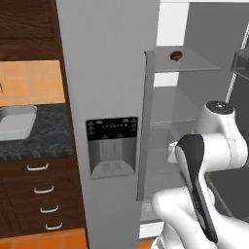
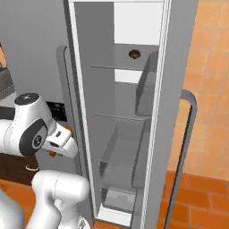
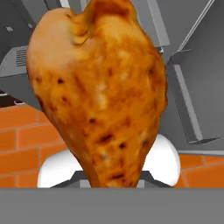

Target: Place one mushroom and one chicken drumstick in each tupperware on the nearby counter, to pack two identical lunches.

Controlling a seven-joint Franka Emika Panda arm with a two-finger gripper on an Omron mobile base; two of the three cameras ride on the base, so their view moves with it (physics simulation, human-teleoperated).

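- We see a tall grey refrigerator [image 1: 109, 73] with an ice dispenser panel in its closed door; from the right base view its other compartment stands open, glass shelves showing inside.
- In the left base view, the dark speckled stone surface [image 1: 46, 133] runs left of the refrigerator over dark wood drawers with curved silver handles.
- A shallow light-grey rectangular tupperware [image 1: 16, 121] sits on that surface, at the left edge of that view.
- The orange-brown cooked chicken drumstick [image 3: 98, 92] looms in the hand view, plump end up, clamped in the gripper [image 3: 113, 177]; the right base view shows just an orange sliver of it [image 2: 67, 130] by the hand.
- One small brown-capped mushroom [image 2: 134, 54] rests on the refrigerator's top glass shelf, seen in both base views.
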